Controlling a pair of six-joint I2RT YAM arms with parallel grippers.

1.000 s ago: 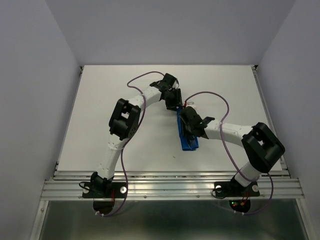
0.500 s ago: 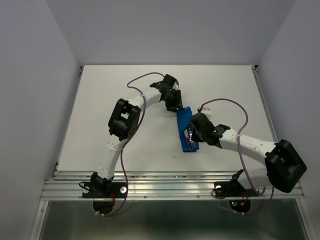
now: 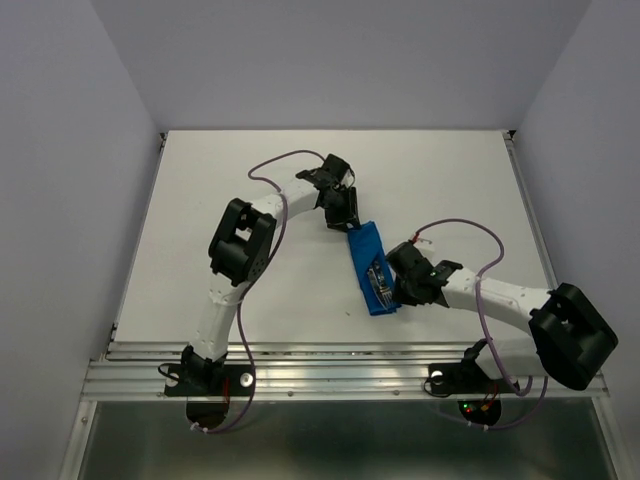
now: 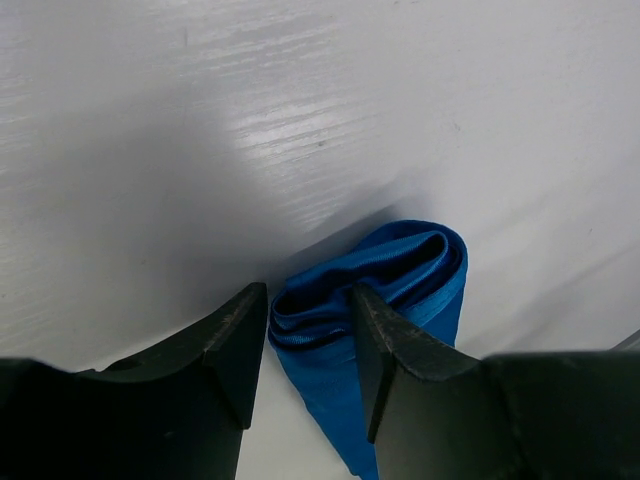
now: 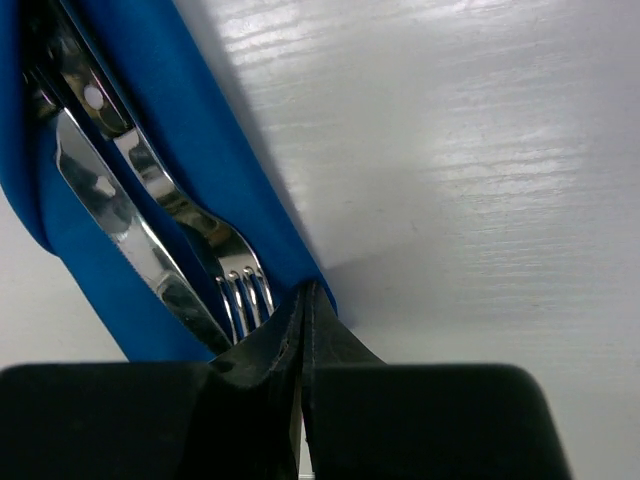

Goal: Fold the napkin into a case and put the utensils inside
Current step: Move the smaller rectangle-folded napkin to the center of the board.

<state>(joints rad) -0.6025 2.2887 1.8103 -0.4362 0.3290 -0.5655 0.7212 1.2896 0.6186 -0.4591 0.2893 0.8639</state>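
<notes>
Case (image 3: pixel 371 262) loaded: knife (image 5: pixel 105 212) and fork (image 5: pixel 182 212) lie inside the folded blue napkin, one gripper at each end.
In the top view we see the case just right of the middle of the table (image 3: pixel 250 290), with its long axis running 11 to 5 o'clock. The utensils lie side by side in the open pouch, fork tines at the near mouth. The left gripper (image 4: pixel 308 330) is at the 11 o'clock end, its fingers partly apart with a corner of the fold between them, and we see no squeeze on the cloth. The right gripper (image 5: pixel 302 300) is at 3 o'clock of the near end, its fingers pressed fully together at the cloth edge. We cannot tell if any cloth is pinched.
</notes>
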